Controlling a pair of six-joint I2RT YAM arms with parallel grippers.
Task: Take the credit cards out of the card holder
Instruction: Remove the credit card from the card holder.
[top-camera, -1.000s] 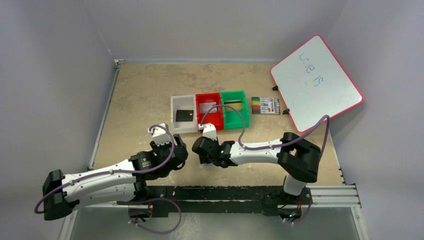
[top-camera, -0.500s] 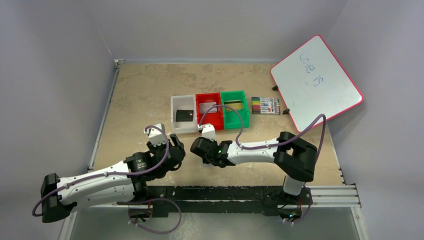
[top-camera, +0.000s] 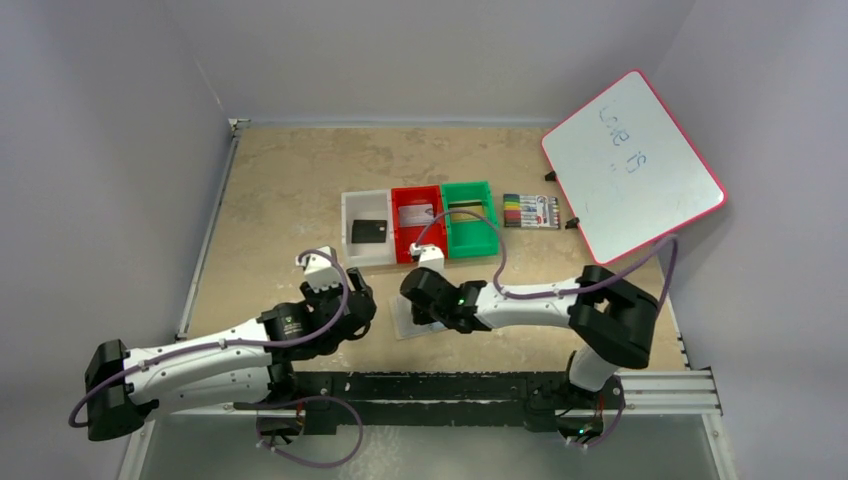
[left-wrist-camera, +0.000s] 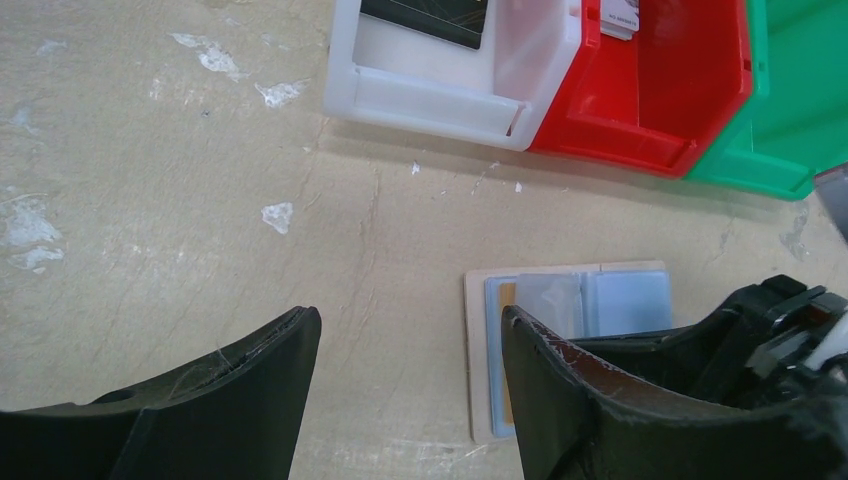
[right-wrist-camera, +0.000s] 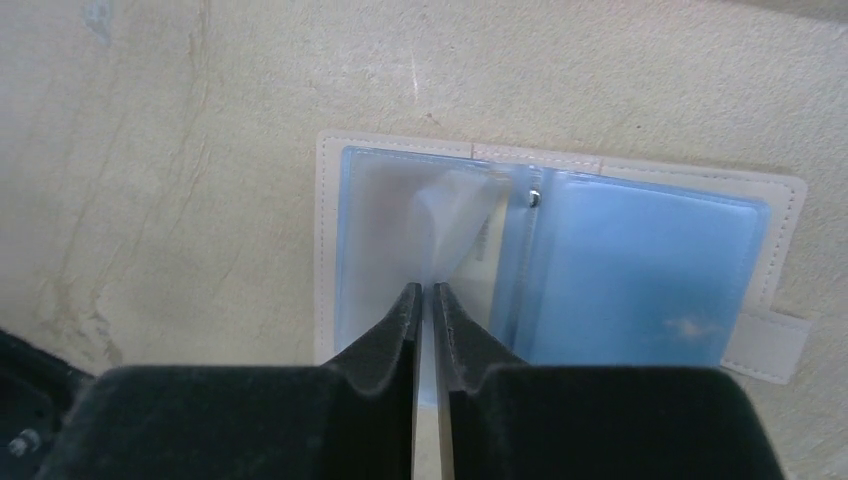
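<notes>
The card holder (top-camera: 408, 324) lies open and flat on the table, tan with two light-blue pockets (right-wrist-camera: 640, 270). My right gripper (right-wrist-camera: 424, 288) stands over its left pocket, jaws almost together on a clear plastic sleeve (right-wrist-camera: 455, 215) that lifts up from the holder. A pale card edge (right-wrist-camera: 487, 245) peeks out beside the sleeve; in the left wrist view it shows as an orange strip (left-wrist-camera: 508, 300). My left gripper (left-wrist-camera: 410, 325) hangs open just left of the holder (left-wrist-camera: 575, 310), holding nothing. Loose cards lie in the bins: a black one (top-camera: 369, 231), one in red (top-camera: 414, 214), one in green (top-camera: 467, 209).
A white bin (top-camera: 350, 256), a red bin (top-camera: 421, 250) and a green bin (top-camera: 474, 245) stand side by side behind the holder. A striped marker pack (top-camera: 530, 211) lies right of them. A pink-rimmed whiteboard (top-camera: 630, 165) leans at the back right.
My right gripper's jaws have closed onto the clear sleeve, and that arm has shifted slightly right, uncovering the holder's left edge. The left arm drew back a little, then returned.
</notes>
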